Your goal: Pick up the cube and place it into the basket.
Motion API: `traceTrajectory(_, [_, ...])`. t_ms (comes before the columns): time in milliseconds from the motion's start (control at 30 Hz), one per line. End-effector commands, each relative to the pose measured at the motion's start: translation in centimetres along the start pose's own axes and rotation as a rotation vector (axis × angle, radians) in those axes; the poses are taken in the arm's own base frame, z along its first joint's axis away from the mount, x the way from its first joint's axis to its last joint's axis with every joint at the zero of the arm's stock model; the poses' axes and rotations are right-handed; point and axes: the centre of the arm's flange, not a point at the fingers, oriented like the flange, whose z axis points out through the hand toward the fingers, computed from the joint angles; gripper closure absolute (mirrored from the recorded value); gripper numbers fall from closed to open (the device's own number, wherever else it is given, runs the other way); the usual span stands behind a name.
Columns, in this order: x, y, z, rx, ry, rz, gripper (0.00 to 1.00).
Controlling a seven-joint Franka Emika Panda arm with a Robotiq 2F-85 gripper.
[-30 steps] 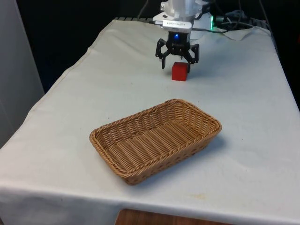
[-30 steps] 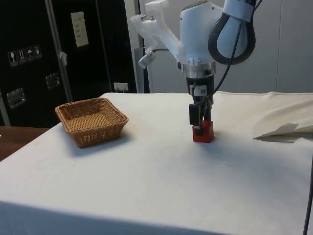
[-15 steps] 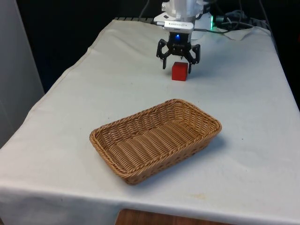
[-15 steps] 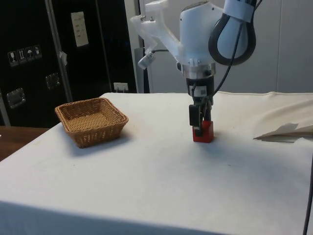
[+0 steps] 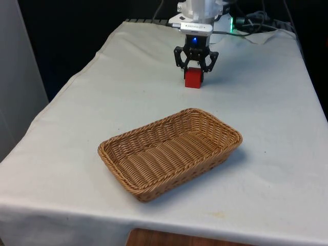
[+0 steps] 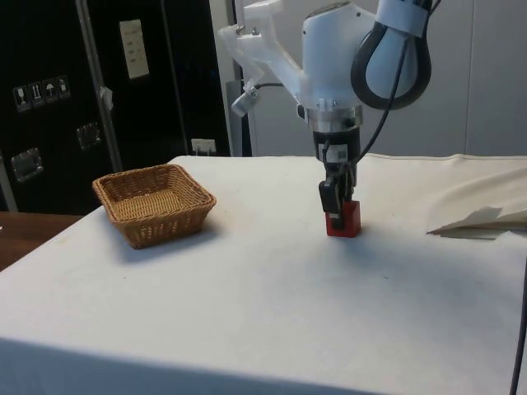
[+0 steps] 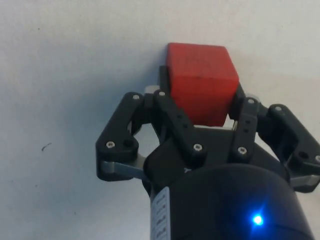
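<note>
Right, pincer (image 5: 194, 71) is clamped on the red cube (image 5: 193, 79), one finger pressed to each side face; wrist view confirms, cube (image 7: 202, 82) sits squarely between the fingers. Cube (image 6: 343, 220) rests on the table (image 5: 128, 87), at the far end near the arm's base. Wicker basket (image 5: 170, 152) sits well apart from it, nearer the front camera, nothing in it.

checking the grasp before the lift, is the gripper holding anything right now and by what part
The gripper is shut on the red cube, with the jaws pressed against two opposite side faces. The cube sits low at the white cloth, far from the basket.
</note>
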Motion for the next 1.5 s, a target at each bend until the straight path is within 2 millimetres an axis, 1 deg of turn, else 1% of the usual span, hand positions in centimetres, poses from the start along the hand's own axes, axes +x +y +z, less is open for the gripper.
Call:
traceTrajectory(0, [0.0, -0.1, 0.0, 0.0, 0.003, 0.002, 1.0])
traceTrajectory(200, [0.0, -0.1, 0.0, 0.0, 0.003, 0.002, 1.0])
traceTrajectory(433, [1.0, 0.1, -2.2, 0.008, 0.023, 0.004, 1.0])
traceTrajectory(467, [1.0, 0.0, -1.8, 0.007, 0.027, 0.003, 1.0])
traceTrajectory(533, [1.4, 0.1, -3.1, 0.011, 0.029, 0.004, 1.0])
traceTrajectory(633, [1.9, 0.0, -3.9, 0.012, 0.029, 0.005, 1.0])
traceTrajectory(733, [2.4, 0.0, -4.6, 0.012, 0.031, 0.008, 1.0])
traceTrajectory(767, [2.3, 0.1, -4.5, 0.012, 0.036, 0.006, 1.0])
traceTrajectory(1100, [4.9, -0.1, -7.1, 0.015, 0.041, 0.011, 1.0])
traceTrajectory(1133, [5.0, 0.1, -7.0, 0.005, 0.048, 0.01, 1.0])
traceTrajectory(1333, [6.4, -0.1, -8.6, 0.017, 0.045, 0.012, 1.0])
traceTrajectory(1367, [6.5, 0.2, -8.5, 0.003, 0.052, 0.014, 1.0])
traceTrajectory(1400, [6.9, -0.1, -9.1, 0.017, 0.045, 0.012, 1.0])
traceTrajectory(1467, [7.5, -0.1, -9.7, 0.019, 0.047, 0.012, 1.0])
